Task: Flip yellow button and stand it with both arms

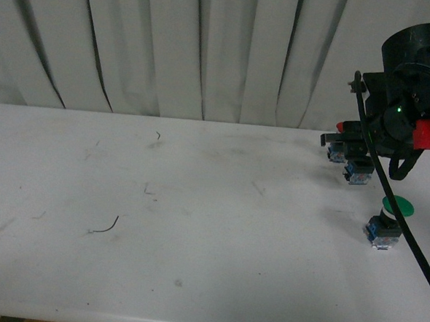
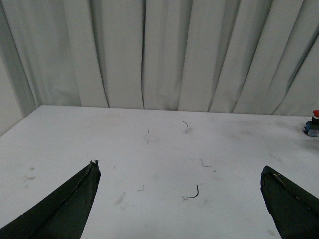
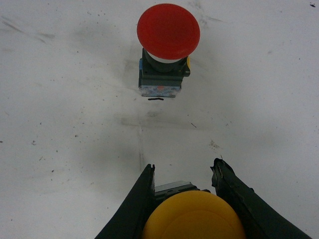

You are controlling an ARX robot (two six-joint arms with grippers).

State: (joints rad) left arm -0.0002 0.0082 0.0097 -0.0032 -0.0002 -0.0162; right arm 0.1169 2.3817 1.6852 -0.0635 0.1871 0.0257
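My right claw has its two black wedge fingers closed in around the small push-button with the round yellow mushroom cap, one finger at each side of its collar; whether they are truly pinching it I cannot tell, but nothing looks flipped or stood up yet, so I judge nearly all the work remains. My left claw hangs wide open over bare white table, holding nothing, well apart from the buttons. Only the right wrist view shows the yellow cap, though all three views show the red-capped button beyond it; the front view hides the yellow one behind my arm, yet alone shows the green-capped button nearer me.
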